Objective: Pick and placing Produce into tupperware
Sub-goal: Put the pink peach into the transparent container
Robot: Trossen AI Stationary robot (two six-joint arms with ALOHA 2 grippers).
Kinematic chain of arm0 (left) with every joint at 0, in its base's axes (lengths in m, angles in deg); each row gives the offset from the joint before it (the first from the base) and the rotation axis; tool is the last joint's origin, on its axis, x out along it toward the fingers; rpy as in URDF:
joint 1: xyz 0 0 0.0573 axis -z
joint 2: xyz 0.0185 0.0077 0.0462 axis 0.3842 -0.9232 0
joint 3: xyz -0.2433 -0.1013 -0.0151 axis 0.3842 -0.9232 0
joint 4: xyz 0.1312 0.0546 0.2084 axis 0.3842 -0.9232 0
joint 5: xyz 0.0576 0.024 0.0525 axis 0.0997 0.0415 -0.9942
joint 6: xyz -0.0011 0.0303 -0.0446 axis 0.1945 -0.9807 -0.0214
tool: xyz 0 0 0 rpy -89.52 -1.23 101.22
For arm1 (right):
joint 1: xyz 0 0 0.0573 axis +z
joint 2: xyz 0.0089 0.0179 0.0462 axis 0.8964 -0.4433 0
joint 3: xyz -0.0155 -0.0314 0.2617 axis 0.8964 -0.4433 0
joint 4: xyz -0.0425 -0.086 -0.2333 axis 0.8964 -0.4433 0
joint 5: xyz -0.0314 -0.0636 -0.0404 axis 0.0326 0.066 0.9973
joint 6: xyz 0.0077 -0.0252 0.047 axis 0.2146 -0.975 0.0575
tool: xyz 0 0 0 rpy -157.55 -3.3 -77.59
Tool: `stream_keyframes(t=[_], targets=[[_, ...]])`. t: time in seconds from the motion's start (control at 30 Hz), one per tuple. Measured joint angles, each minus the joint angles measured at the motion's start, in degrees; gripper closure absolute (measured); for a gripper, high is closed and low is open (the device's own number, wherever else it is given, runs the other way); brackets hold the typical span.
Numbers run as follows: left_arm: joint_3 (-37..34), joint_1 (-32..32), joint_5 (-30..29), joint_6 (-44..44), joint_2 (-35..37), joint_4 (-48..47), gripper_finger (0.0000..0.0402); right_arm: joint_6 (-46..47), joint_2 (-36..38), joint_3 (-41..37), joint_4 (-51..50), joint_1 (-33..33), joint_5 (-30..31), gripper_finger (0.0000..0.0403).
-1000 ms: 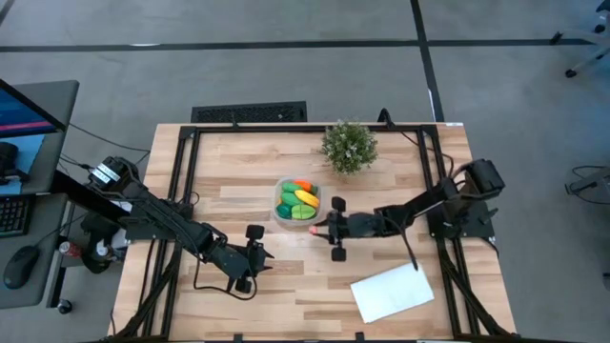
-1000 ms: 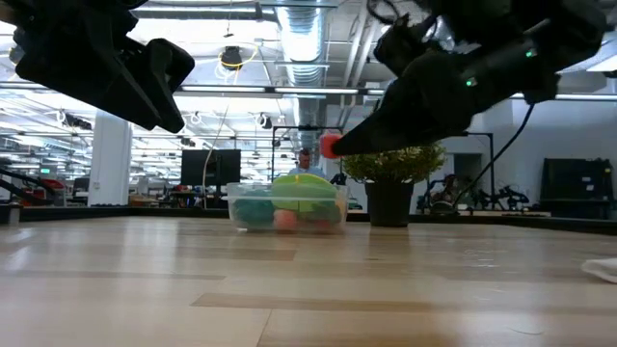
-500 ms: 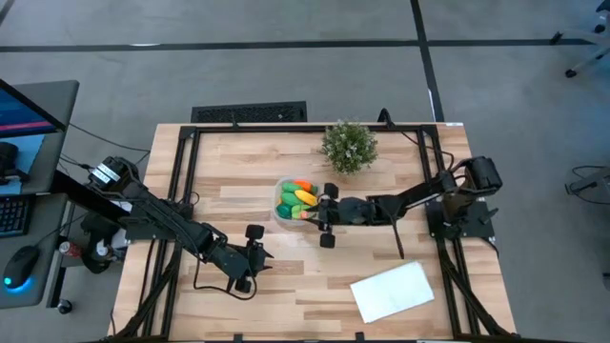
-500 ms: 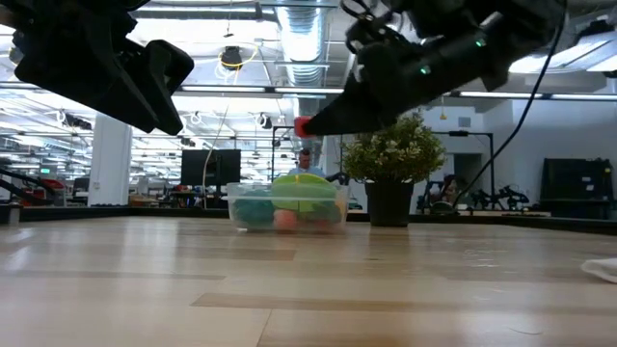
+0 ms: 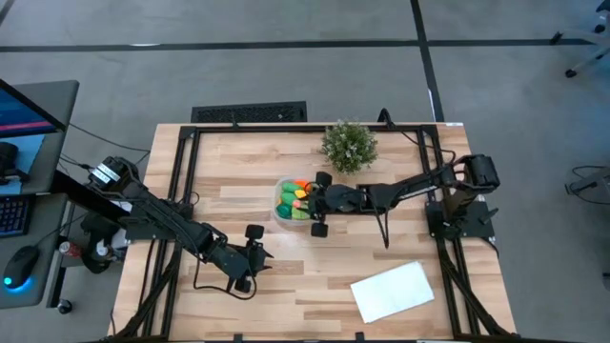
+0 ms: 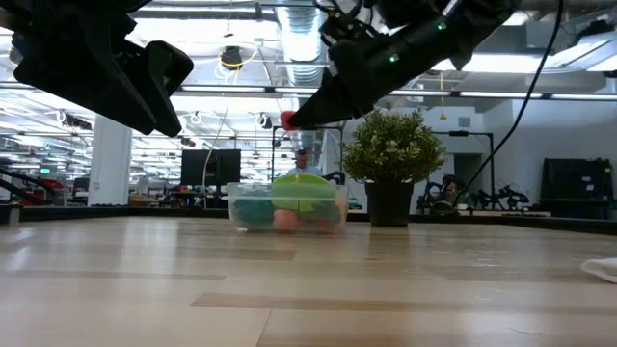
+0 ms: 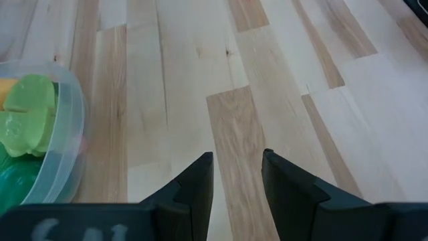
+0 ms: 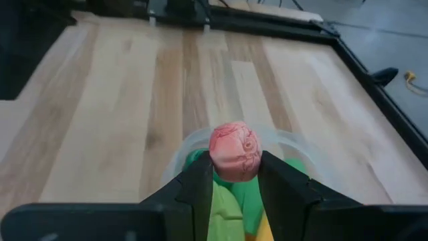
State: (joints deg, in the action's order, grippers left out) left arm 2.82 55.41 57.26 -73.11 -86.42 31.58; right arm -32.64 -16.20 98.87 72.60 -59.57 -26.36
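My right gripper (image 5: 305,198) hangs over the tupperware (image 5: 284,203), shut on a small pink-red berry (image 8: 234,150); the low view shows the berry (image 6: 287,120) well above the tupperware (image 6: 287,207). The clear tupperware rests on its base mid-table and holds several green, yellow and orange produce pieces (image 5: 297,197). My left gripper (image 5: 263,249) waits near the table's near-left, open on nothing (image 7: 237,161), with the tupperware's wall (image 7: 63,144) off to one side of it. My right gripper pinches the berry's two sides (image 8: 215,155) between its fingertips (image 8: 200,177). The fingers come in from the table's right, slanting slightly down. The berry is lifted clear, above the produce in the tupperware.
A bushy potted plant (image 5: 349,145) stands just beyond the tupperware toward the far right. A flat white sheet (image 5: 393,291) lies near the near-right corner. Bare wood stretches between the left gripper and the tupperware. Black frame rails run along the table's edges.
My right gripper, shut on the berry throughout, has risen and moved toward the table's far-left, from beside the tupperware's near-right side to above it. The berry travelled with it. The left arm has kept still.
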Motion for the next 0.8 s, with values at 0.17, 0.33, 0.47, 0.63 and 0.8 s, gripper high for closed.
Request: stream_keyframes(t=[0.17, 0.33, 0.47, 0.63, 0.8], targets=[[0.00, 0.00, -0.02, 0.00, 0.00, -0.51, 0.0284, -0.02, -0.02, 0.81, -1.63, -1.51, -1.20, 0.0296], [0.00, 0.00, -0.02, 0.00, -0.01, -0.75, 0.0284, -0.13, -0.02, 2.73, -4.50, -3.00, -5.03, 0.0296], [0.00, -0.02, -0.02, 0.00, -0.02, -0.76, 0.0284, -1.29, -0.02, 4.75, -8.14, -3.91, -5.23, 0.0296], [0.00, 0.00, -0.04, 0.00, 0.00, -0.76, 0.0284, -1.94, -0.02, 7.63, -11.81, -5.05, -7.85, 0.0296], [0.00, 0.00, -0.04, 0.00, -0.01, -0.95, 0.0284, -1.93, -0.02, 8.24, -11.97, -5.78, -9.31, 0.0296]])
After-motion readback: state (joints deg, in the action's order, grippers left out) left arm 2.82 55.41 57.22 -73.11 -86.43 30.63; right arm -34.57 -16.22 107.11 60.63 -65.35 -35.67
